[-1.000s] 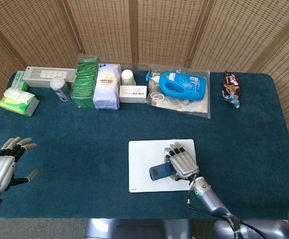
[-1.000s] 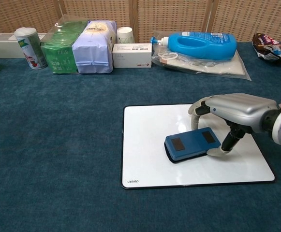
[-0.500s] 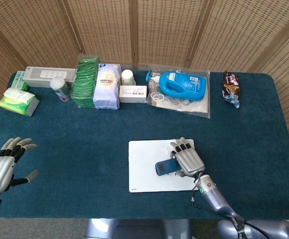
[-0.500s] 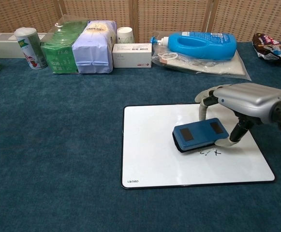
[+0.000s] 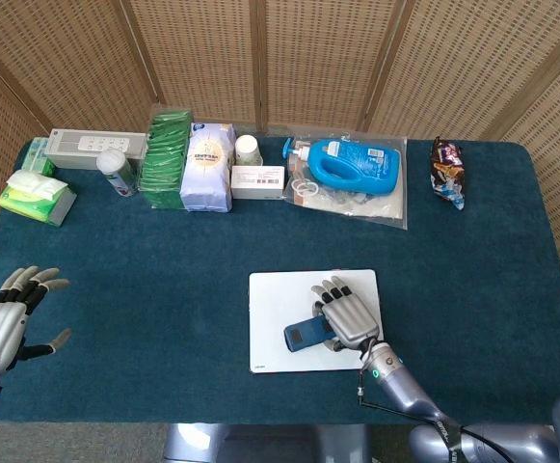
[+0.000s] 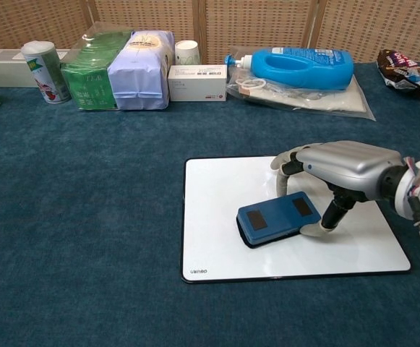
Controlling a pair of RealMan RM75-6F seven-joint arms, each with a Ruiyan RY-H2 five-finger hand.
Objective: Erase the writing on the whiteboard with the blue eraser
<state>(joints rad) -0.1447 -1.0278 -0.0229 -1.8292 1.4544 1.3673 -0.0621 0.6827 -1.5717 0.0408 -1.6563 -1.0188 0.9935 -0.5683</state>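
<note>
the right robot hand point(image 6: 336, 173) grips the blue eraser point(image 6: 277, 217) between thumb and curled fingers, pressing it flat on the whiteboard point(image 6: 217, 246), near the board's middle. no writing is visible on the whiteboard around the eraser. the whiteboard lies on the blue-carpeted surface point(image 6: 87, 217). the left robot hand point(image 5: 5, 323) hovers at the near left edge, fingers spread, holding nothing. along the far edge stand a blue detergent bottle point(image 5: 352, 162), a white box point(image 5: 257, 179) and a green package point(image 5: 166, 159).
</note>
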